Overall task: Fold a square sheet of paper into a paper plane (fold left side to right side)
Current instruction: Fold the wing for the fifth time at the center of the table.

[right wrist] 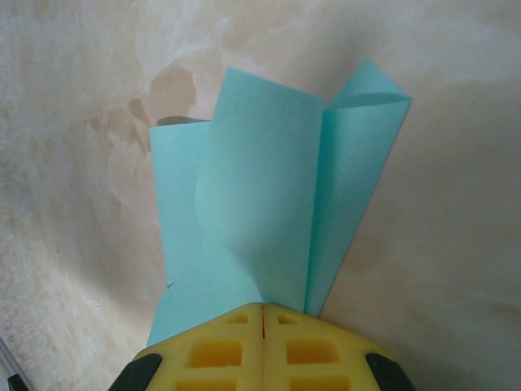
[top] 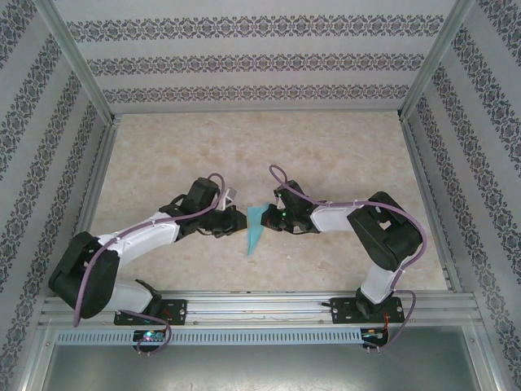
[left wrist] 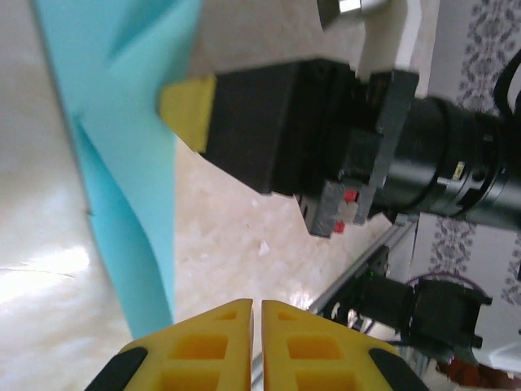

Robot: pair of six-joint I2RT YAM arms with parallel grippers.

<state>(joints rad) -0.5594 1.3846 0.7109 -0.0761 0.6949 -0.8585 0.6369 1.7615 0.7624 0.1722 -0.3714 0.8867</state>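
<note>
Pinching paper plane [right wrist: 269,212] w/ R tool [right wrist: 262,309], L tool [left wrist: 257,305] closed beside it.

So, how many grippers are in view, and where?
2. The left gripper is shut just left of the paper, apparently not holding it. The right gripper is shut on the paper from its right side. None seems hidden.

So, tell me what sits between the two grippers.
The folded turquoise paper, seen in the top external view. The right gripper pinches its edge, and the left gripper is shut close beside it.
</note>
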